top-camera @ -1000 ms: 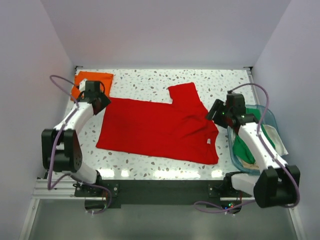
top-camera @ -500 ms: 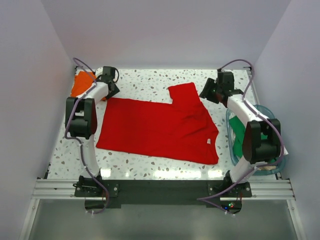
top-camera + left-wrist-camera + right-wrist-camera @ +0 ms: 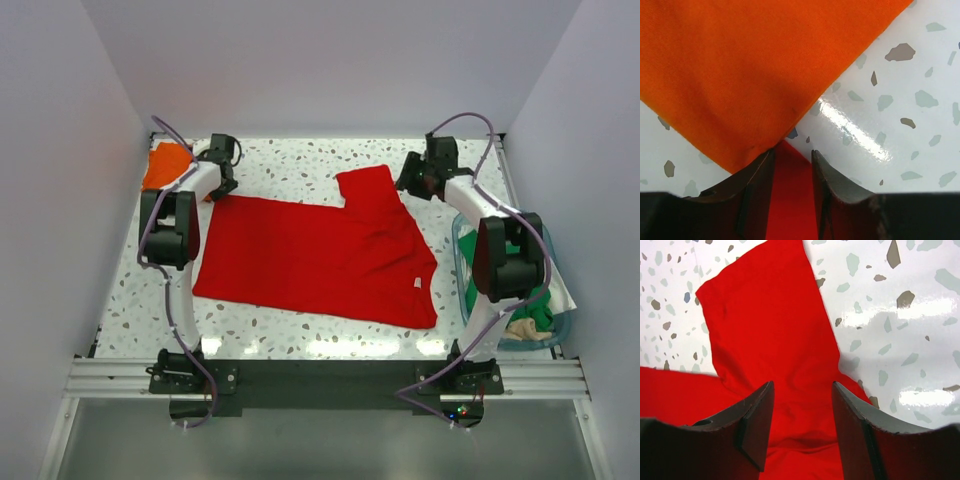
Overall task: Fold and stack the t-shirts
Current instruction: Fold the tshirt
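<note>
Across the middle of the table (image 3: 300, 160) one red shirt (image 3: 320, 262) lies flat. One orange shirt (image 3: 165, 165) fills the far left corner, and one green shirt (image 3: 469, 275) sits in the tub (image 3: 458, 240) at the right edge. The left gripper (image 3: 792, 155) stands parted astride the red shirt's far left corner, the right gripper (image 3: 802, 387) parted over its sleeve. Bare table runs along the far and near edges.

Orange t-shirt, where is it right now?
In the top view, the orange t-shirt lies at the table's far left corner, just beyond the red t-shirt corner that the left claw straddles.
</note>
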`<state>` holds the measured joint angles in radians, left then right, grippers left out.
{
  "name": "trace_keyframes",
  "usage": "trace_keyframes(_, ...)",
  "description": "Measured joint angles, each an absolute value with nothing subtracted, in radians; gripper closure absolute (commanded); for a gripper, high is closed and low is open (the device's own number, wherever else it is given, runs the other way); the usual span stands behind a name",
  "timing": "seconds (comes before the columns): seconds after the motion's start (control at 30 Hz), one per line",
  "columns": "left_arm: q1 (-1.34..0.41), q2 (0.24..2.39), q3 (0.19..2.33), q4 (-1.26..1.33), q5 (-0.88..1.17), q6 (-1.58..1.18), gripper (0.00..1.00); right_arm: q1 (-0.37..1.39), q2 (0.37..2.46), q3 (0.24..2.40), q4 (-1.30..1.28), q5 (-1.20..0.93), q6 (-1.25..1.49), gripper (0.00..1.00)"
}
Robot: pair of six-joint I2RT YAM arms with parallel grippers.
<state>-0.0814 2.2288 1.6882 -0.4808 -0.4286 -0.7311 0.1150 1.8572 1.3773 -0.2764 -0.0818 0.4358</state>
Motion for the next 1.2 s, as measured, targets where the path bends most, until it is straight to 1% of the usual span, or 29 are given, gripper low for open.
trace_keyframes(0.03, -0.081, 2.23, 1.69, -0.484, -0.43, -0.733, 0.63, 0.115, 1.869, 1.385, -0.276, -0.082, 0.435, 0.46)
trace_keyframes(0.07, -0.081, 2.231, 1.692, -0.486, -0.433, -0.734, 0.7, 0.115, 1.888, 1.398, -0.277, -0.082, 0.433, 0.46)
trace_keyframes(0.13, -0.081, 2.234, 1.694, -0.487, -0.436, -0.741, 0.76, 0.115, 1.929, 1.423, -0.277, -0.083, 0.429, 0.46)
trace_keyframes(0.17, -0.081, 2.234, 1.694, -0.487, -0.436, -0.74, 0.83, 0.115, 1.95, 1.437, -0.277, -0.084, 0.425, 0.46)
trace_keyframes(0.3, -0.081, 2.235, 1.694, -0.485, -0.435, -0.74, 0.94, 0.115, 2.036, 1.494, -0.279, -0.089, 0.411, 0.44)
trace_keyframes(0.33, -0.081, 2.235, 1.694, -0.484, -0.434, -0.74, 1.0, 0.115, 2.056, 1.508, -0.279, -0.088, 0.406, 0.44)
trace_keyframes(0.5, -0.081, 2.235, 1.694, -0.482, -0.429, -0.74, 1.0, 0.115, 2.127, 1.583, -0.288, -0.06, 0.376, 0.42)
trace_keyframes(0.73, -0.081, 2.216, 1.657, -0.449, -0.417, -0.739, 1.0, 0.117, 2.256, 1.781, -0.303, -0.011, 0.339, 0.43)
trace_keyframes(0.87, -0.081, 2.212, 1.649, -0.44, -0.412, -0.739, 1.0, 0.129, 2.305, 1.843, -0.33, 0.038, 0.321, 0.43)
trace_keyframes(1.2, -0.081, 2.195, 1.618, -0.41, -0.393, -0.739, 1.0, 0.245, 2.417, 2.0, -0.409, 0.197, 0.256, 0.44)
